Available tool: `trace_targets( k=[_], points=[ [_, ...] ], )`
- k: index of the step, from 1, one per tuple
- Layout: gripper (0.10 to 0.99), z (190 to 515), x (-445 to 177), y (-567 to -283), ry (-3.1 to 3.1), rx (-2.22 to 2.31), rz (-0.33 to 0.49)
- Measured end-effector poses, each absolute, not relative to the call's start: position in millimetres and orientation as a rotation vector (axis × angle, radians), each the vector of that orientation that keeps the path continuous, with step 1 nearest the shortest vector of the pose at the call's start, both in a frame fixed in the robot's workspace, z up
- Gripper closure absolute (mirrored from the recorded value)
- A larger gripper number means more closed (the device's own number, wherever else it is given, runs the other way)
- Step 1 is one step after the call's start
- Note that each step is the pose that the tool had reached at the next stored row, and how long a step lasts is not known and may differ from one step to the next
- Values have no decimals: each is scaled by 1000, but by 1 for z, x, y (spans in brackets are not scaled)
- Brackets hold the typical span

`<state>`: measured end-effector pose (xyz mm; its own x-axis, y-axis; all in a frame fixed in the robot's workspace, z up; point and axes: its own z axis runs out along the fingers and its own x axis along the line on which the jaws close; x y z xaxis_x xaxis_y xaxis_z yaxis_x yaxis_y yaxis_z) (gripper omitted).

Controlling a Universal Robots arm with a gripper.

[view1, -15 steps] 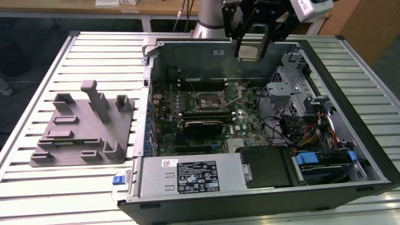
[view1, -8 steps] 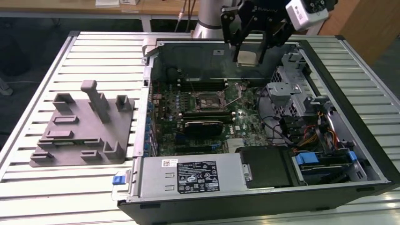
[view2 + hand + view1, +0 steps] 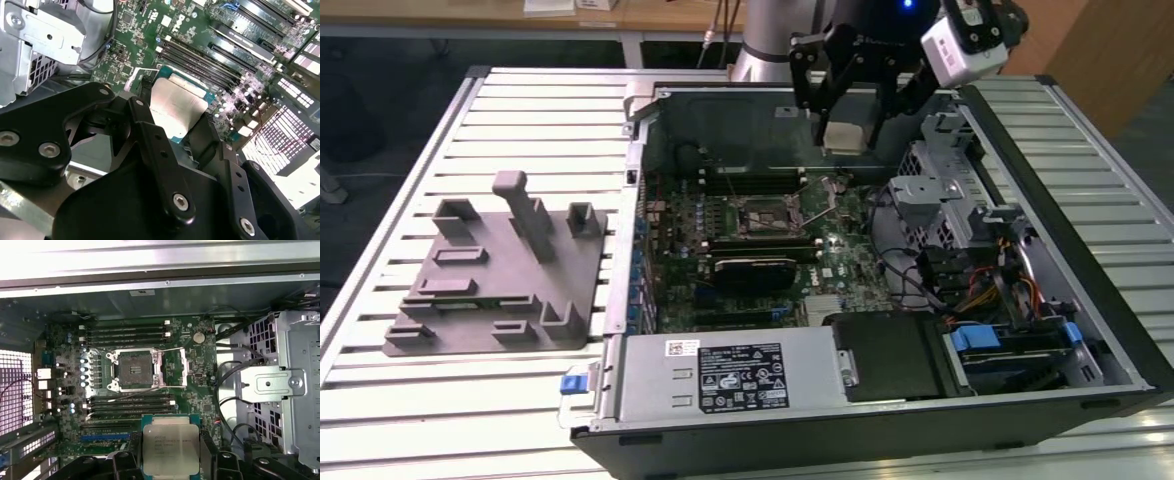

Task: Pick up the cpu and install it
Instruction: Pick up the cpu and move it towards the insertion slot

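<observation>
Holder (image 3: 494, 290): sits on the table (image 3: 400, 400), well apart from your tool (image 3: 851, 120).
Socket (image 3: 767, 213): lies open on the board (image 3: 847, 265), nothing seated yet.
Cpu (image 3: 843, 136): up in the air over the open case (image 3: 1107, 310), above the board.
Tool: clamped on the cpu's edges.
Progress: pickup looks done; you have the install left.

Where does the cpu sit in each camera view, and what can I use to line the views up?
Exterior view: the cpu hangs in the gripper above the open case, near its far wall.
Second wrist view: the cpu, silver top showing, sits between the black fingers.
First wrist view: the cpu is gripped short of the open socket.
Shared landmark: the silver drive cage.
</observation>
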<state>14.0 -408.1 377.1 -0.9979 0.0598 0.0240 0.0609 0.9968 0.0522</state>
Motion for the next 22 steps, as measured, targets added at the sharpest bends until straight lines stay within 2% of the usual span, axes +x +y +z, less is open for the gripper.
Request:
trace_targets(
  k=[22],
  points=[
    [545, 337, 14, -408, -3117, -94, -82]
  ],
)
